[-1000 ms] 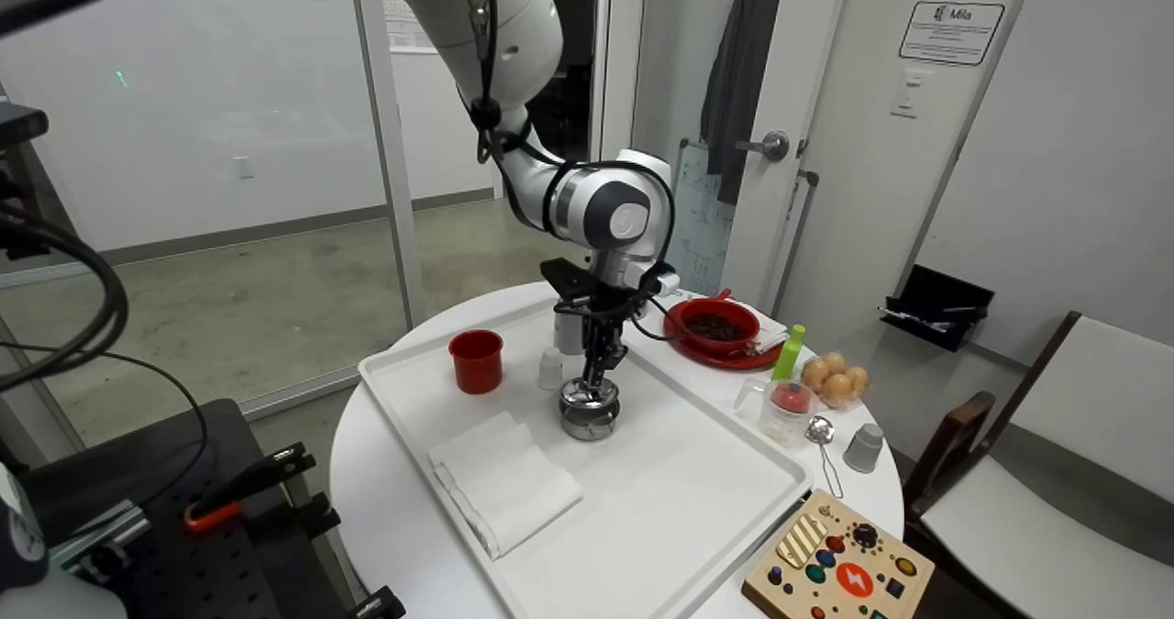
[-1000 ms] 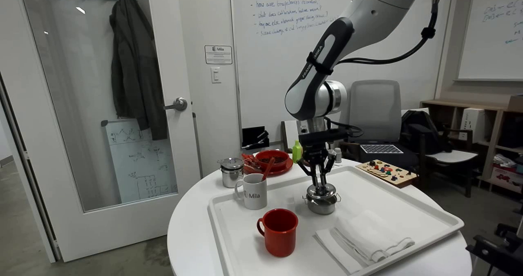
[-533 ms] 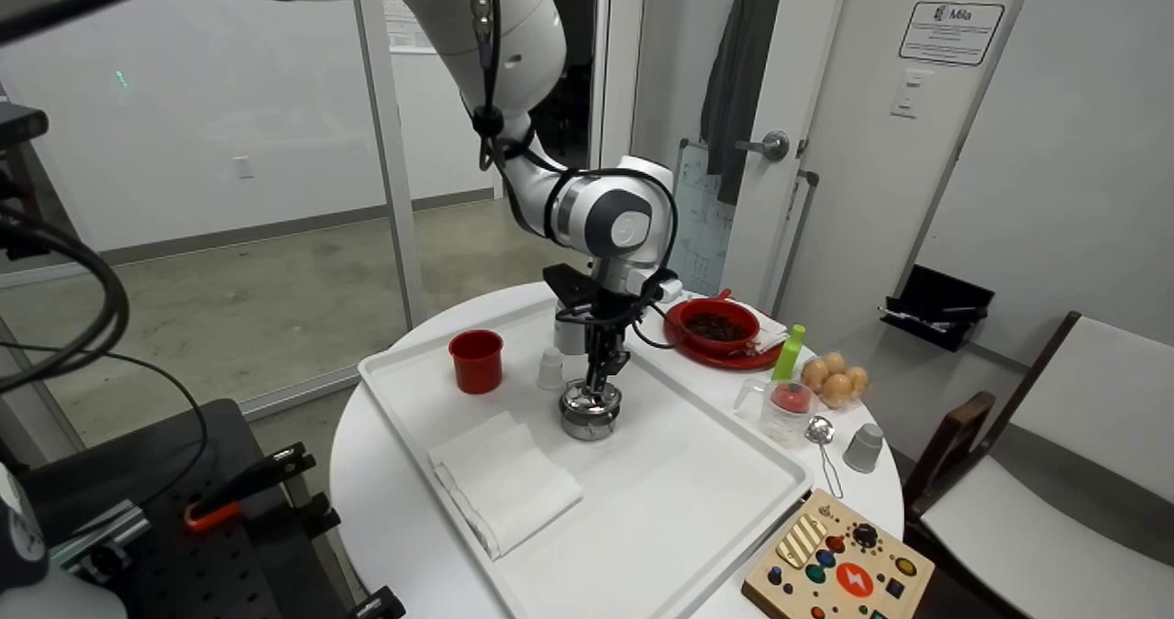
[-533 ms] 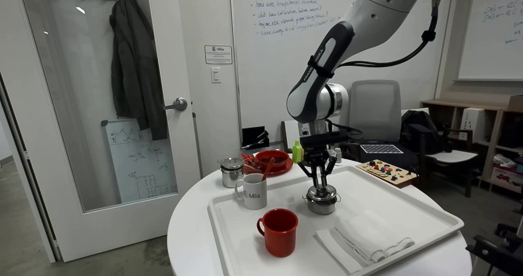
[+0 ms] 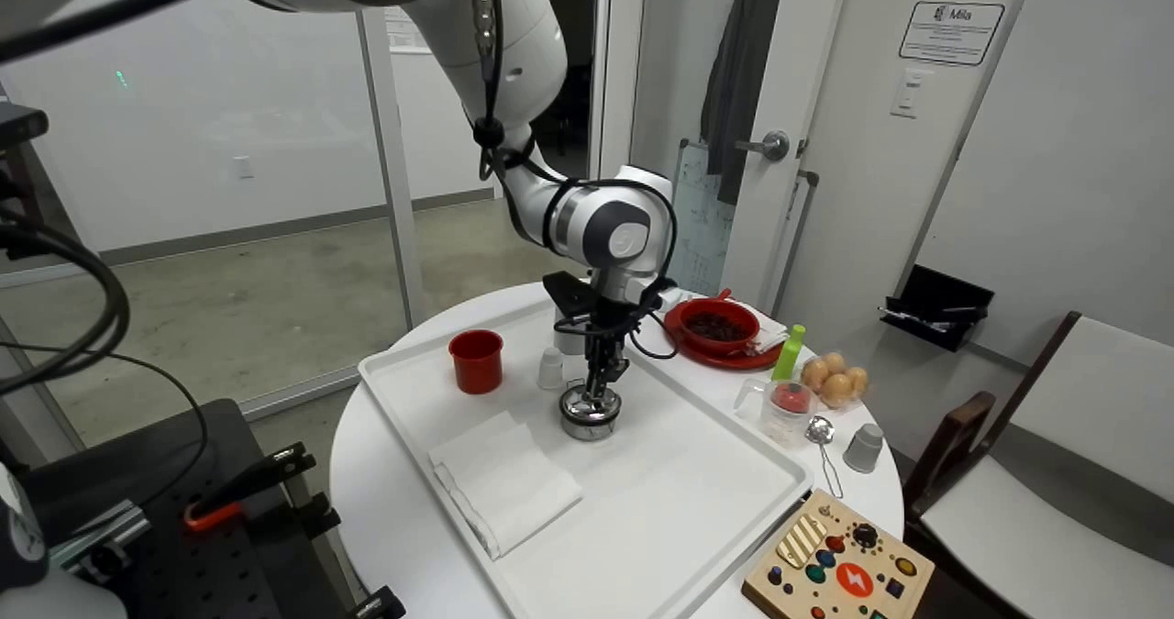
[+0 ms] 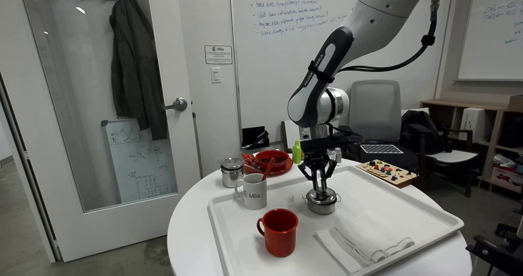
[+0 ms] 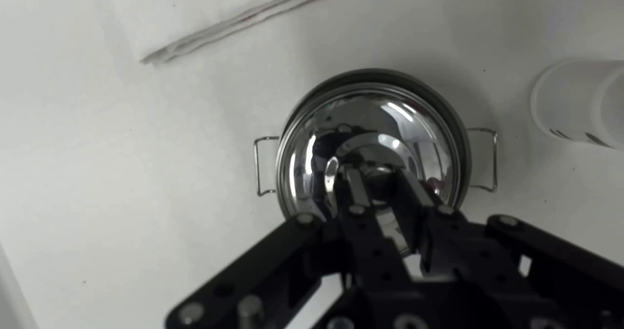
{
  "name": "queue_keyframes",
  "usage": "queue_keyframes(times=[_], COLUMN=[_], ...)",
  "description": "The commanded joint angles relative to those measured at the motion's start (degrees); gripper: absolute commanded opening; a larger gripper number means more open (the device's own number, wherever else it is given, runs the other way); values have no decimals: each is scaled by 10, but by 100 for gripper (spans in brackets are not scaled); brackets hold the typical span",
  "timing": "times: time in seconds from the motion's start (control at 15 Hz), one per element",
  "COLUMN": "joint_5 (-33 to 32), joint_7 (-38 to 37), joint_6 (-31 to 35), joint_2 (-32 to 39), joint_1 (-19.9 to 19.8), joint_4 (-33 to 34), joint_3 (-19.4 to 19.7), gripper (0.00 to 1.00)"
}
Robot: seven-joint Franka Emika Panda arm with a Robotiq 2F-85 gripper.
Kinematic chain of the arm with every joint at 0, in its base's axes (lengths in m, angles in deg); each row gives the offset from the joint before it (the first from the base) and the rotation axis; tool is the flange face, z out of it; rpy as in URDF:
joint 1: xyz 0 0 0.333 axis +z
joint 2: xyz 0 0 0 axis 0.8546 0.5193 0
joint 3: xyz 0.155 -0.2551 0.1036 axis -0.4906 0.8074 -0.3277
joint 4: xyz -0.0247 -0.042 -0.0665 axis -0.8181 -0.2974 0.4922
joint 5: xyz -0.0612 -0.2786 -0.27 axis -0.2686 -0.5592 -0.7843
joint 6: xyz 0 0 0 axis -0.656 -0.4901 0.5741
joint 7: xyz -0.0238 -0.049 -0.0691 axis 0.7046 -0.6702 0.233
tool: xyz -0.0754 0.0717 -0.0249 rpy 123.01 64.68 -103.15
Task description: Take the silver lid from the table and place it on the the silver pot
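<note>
The silver lid [image 6: 322,196] is a shiny round disc resting on or just at the rim of the silver pot [image 6: 321,207], in both exterior views. In the wrist view the lid [image 7: 317,129] covers the pot's opening, with a crescent of the pot's rim [image 7: 378,75] showing at the upper right. The pot's wire handles stick out on both sides. My gripper [image 7: 375,170] points down with its fingers on either side of the lid's dark knob, shut on it. The knob is partly hidden by the fingers. The pot's inside is hidden.
The pot stands on a white tray [image 5: 660,532]. A red cup [image 6: 280,232], a white mug [image 6: 255,192], a small white cup [image 5: 550,369] and a folded white cloth [image 5: 504,481] are nearby. A red bowl [image 5: 720,326] and a silver canister [image 6: 232,173] stand beyond the tray.
My gripper has moved down slightly with the lid, and the gap between lid and pot has narrowed. The pot has not visibly moved.
</note>
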Motion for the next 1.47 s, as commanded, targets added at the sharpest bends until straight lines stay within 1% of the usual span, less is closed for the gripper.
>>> queue_keyframes(times=[0.0,0.13,0.2,0.27,0.33,0.47,0.73,0.8,0.87,1.4], joint_5=[13,13,12,12,12,13,12,12,13,22], joint_7=[2,6,5,5,6,6,6,7,8,14], joint_6=[5,3,2,0,0,-1,5,7,9,6], joint_2=[12,17,19,21,22,23,22,20,17,9], joint_1=[-2,-4,-4,-4,-4,-5,-4,-4,-5,-13], joint_4=[15,18,20,21,22,23,20,17,15,7], joint_3=[-3,-4,-4,-4,-4,-4,-3,-3,-4,-13], gripper=[10,9,11,36,47,58,88,93,99,100])
